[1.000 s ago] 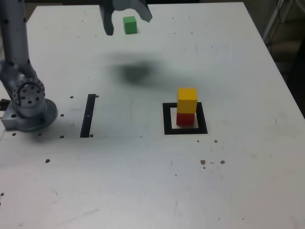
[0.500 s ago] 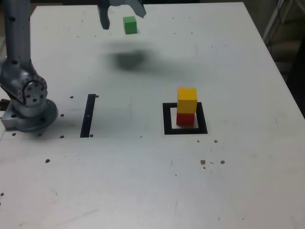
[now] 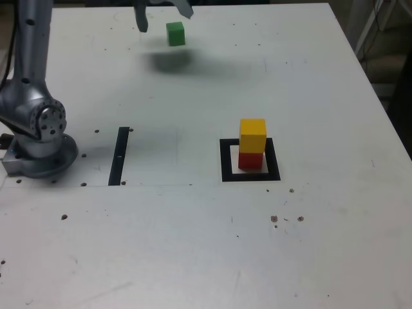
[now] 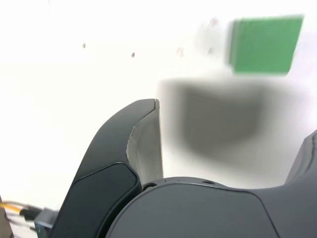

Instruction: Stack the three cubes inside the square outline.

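Lining up with the green cube is what your next move turns on. It sits on the table below the claw. In the wrist view it lies out past the fingertips, on the side away from the palm, and off the centre line toward the finger that the picture's edge cuts off. In the exterior view it shows just under the gap, nearer the finger on that view's right. You'd probably need to reach outward and shift a little toward that cut-off finger before lowering. Being a cube, it gives you no long axis to follow; its sides look nearly square to the line between the fingers, so little turning seems called for.

Your claw stands wide, with nothing between the fingers and neither one touching the cube. It hangs above the table, though you can't judge from these views just how high. If you drop straight down from here, you may miss the cube or catch it with one finger.

Well away from the claw, toward the exterior view's lower right, the yellow cube rests on the red cube inside the square outline. Your green one looks like the last to go on.
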Controlling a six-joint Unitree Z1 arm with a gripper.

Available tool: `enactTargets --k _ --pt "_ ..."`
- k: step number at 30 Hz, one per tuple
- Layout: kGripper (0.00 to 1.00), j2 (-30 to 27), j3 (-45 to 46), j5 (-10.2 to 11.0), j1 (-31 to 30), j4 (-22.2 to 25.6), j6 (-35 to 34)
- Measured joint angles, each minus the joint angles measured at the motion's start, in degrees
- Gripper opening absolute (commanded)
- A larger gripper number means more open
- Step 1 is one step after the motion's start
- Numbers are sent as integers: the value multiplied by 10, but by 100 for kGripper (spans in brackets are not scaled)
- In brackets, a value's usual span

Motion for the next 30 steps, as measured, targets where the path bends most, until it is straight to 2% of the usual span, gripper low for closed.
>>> enactTargets --k 8,19,30 --pt "99 49 -58 0 19 1 31" --pt "98 96 -108 -1 20 10 38" --pt "92 145 -165 -6 20 38 41"
